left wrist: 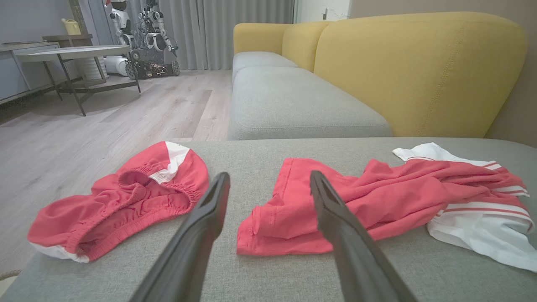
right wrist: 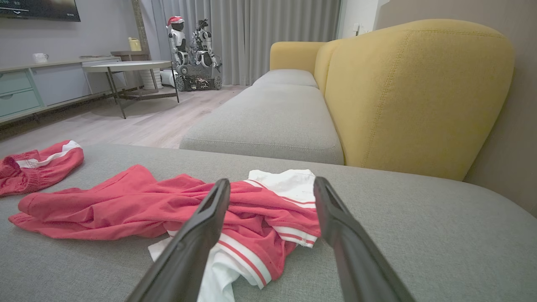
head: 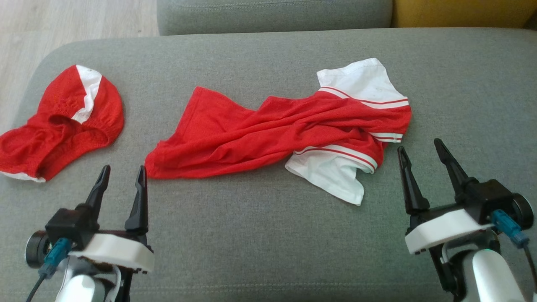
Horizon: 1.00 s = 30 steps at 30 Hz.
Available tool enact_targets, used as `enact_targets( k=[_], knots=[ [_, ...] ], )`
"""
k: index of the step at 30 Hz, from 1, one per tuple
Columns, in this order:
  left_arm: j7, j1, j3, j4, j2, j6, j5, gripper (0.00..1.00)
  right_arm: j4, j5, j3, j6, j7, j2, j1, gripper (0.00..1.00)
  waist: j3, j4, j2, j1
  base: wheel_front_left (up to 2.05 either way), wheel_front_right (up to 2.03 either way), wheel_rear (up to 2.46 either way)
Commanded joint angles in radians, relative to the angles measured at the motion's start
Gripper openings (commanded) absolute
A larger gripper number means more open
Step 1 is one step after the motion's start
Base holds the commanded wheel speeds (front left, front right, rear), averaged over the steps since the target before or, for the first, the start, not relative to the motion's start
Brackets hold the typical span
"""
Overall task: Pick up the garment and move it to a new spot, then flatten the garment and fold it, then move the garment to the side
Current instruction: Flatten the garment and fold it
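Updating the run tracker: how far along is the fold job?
Done: nothing; the red-and-white shirt lies crumpled on the grey cushion. In hand: nothing; left gripper and right gripper hover open and empty near it. Left: pick up, move, flatten, fold, set aside.

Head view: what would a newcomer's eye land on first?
A crumpled red-and-white shirt sprawls across the middle of the grey cushion, with bunched red shorts at its left end. The left hand and right hand stand open just short of the cloth.
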Motion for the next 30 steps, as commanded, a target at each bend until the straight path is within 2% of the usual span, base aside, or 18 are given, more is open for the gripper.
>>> enact_targets(
  k=[1, 10, 14, 20, 28, 30],
  knots=[
    [0.003, -0.029, 0.041, -0.04, 0.028, 0.007, 0.009, 1.0, -0.042, 0.005, 0.019, -0.001, 0.002, 0.0, -0.015, 1.0, 0.001, 0.0, -0.0001, 0.0, 0.0, 0.0, 0.0],
    [-0.003, -0.052, 0.042, -0.024, 0.037, 0.001, 0.001, 1.0, -0.042, 0.013, 0.021, -0.001, -0.002, 0.001, -0.027, 1.0, 0.013, 0.005, -0.0001, 0.0, 0.0, 0.0, 0.0],
    [0.008, -0.12, 0.027, -0.013, 0.036, -0.015, 0.002, 1.0, -0.049, 0.025, 0.016, -0.001, -0.002, 0.001, -0.04, 1.0, 0.049, 0.007, -0.0001, 0.0, 0.0, 0.0, 0.0],
    [0.027, -0.304, 0.001, 0.067, 0.028, -0.076, -0.012, 1.0, -0.062, 0.05, 0.008, -0.001, -0.016, 0.001, -0.082, 1.0, 0.133, -0.016, -0.0001, 0.0, 0.0, 0.0, 0.0],
    [0.028, -0.584, -0.012, 0.362, 0.007, -0.175, -0.056, 1.0, -0.061, 0.083, 0.012, -0.001, -0.054, 0.001, -0.155, 1.0, 0.263, -0.067, -0.0001, 0.0, 0.0, 0.0, 0.0],
    [0.027, -0.62, -0.016, 0.405, 0.005, -0.187, -0.058, 1.0, -0.059, 0.088, 0.014, -0.001, -0.058, 0.001, -0.162, 1.0, 0.276, -0.073, -0.0001, 0.0, 0.0, 0.0, 0.0]
  ],
)
